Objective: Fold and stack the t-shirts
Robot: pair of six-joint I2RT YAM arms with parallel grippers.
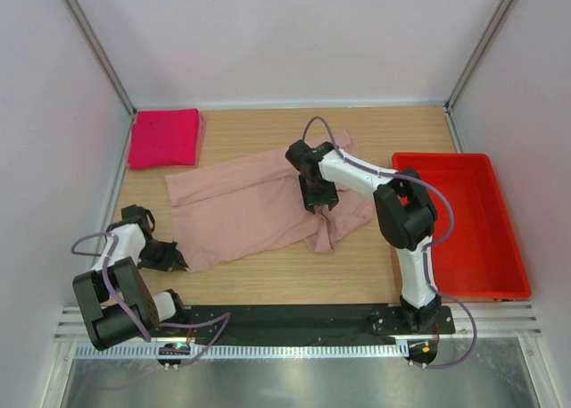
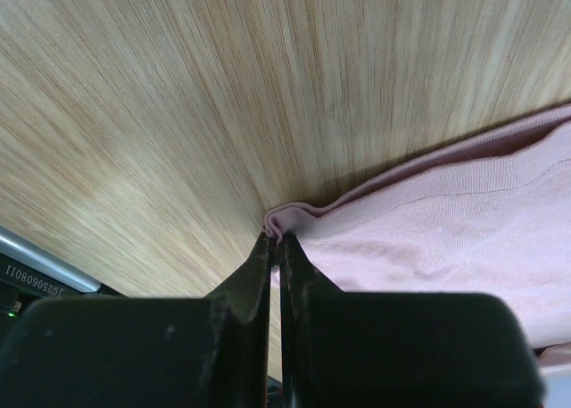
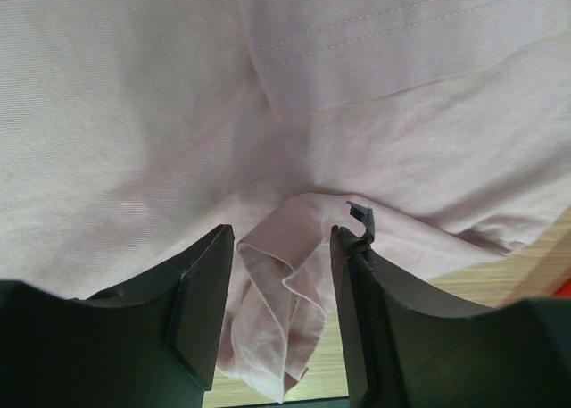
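Observation:
The pale dusty pink t-shirt [image 1: 250,207] lies spread and rumpled across the middle of the wooden table [image 1: 268,283]. My left gripper [image 1: 176,260] sits low at the shirt's near left corner and is shut on it. In the left wrist view that corner [image 2: 284,217] bunches at the closed tips of the left gripper [image 2: 275,247]. My right gripper [image 1: 321,204] hovers over the shirt's right part. Seen from the right wrist, it [image 3: 281,247] is open around a hanging fold [image 3: 277,319], with a gap on each side. The bright magenta t-shirt [image 1: 164,137] lies folded at the back left.
A red plastic bin [image 1: 464,220] stands on the right side of the table, beside the right arm. White walls close in the left, back and right. A black strip [image 1: 294,319] runs along the near edge by the arm bases.

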